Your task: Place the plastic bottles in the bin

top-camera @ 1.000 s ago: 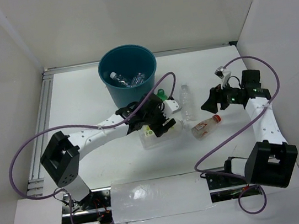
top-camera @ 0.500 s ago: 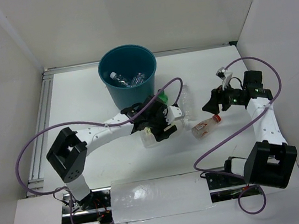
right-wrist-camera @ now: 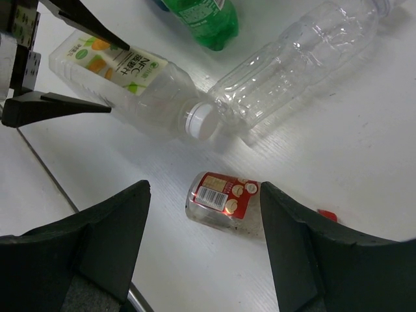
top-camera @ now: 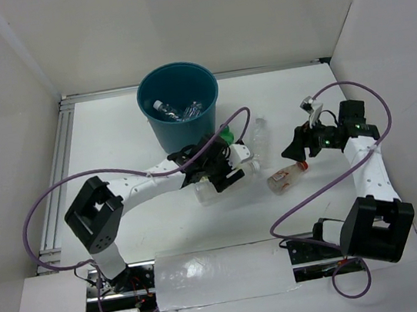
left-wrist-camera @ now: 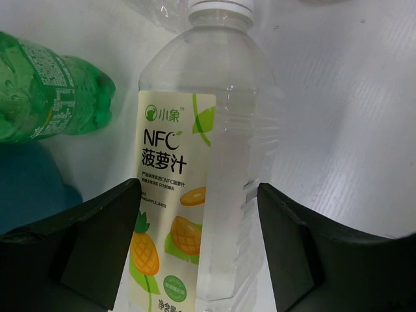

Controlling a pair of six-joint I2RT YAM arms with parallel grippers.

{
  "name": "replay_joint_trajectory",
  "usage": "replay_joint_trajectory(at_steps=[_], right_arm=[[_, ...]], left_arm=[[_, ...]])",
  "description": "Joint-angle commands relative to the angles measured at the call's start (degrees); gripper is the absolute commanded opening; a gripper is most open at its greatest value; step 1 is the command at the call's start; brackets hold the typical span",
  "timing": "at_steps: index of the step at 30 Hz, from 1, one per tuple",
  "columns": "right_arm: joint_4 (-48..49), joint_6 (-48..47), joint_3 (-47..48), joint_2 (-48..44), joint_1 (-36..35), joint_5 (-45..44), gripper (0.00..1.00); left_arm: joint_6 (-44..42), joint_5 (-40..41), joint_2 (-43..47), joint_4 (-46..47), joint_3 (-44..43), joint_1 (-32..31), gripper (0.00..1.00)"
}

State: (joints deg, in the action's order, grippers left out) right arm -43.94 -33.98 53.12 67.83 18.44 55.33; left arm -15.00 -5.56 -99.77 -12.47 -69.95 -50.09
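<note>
Your left gripper (left-wrist-camera: 200, 195) has edged slightly left, its fingers flanking the lying pineapple juice bottle (left-wrist-camera: 214, 97); whether they pinch it, you cannot tell. Your right gripper (right-wrist-camera: 205, 185) hangs spread above the red-capped bottle (right-wrist-camera: 221, 200). Beyond stands the teal bin (top-camera: 182, 132) on the white table (top-camera: 113, 138), white walls (top-camera: 174, 21) behind.

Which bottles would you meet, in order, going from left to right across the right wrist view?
juice bottle → red-labelled bottle → clear bottle. The green bottle at the top overlaps the first two, so it is left out.
</note>
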Motion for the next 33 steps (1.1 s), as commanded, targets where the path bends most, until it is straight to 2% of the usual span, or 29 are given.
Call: replay_joint_trajectory(at_steps=[1,5,11,15,20,24,33], right_arm=[[-1.58,-0.74,-0.3,-0.25,0.37,1.97,0.75],[-1.58,-0.74,-0.3,-0.25,0.37,1.97,0.75],[-2.2,-2.32,-0.3,-0.77,0.9,1.45,0.75],[-1.68,-1.8,-0.92,-0.77,0.9,2.06,0.75],[-1.67,-1.79,-0.92,0.36,0.9,2.59,0.75],[-1.67,-1.79,-0.39,0.37,0.9,2.59,0.75],[-1.67,-1.79,-0.92,-0.68,0.9,2.59,0.77]], left_arm=[[-1.17,1.78,0.45,0.6,-0.62,-0.28,0.84],[-1.69,0.65,-1.92,0.08,0.43,-0.28,0.84],[0.24,-2.61,0.09,-0.45,1.57,-0.28,0.83],[1.65,-0.07,5.45,0.25,3.24,-4.31,0.83],[2.96,0.46,6.51,0.25,4.47,-6.33,0.83],[4.19,1.07,7.04,0.25,6.4,-7.48,0.83],[3.76,5.04,9.5,-0.27,4.74,-8.01,0.84]])
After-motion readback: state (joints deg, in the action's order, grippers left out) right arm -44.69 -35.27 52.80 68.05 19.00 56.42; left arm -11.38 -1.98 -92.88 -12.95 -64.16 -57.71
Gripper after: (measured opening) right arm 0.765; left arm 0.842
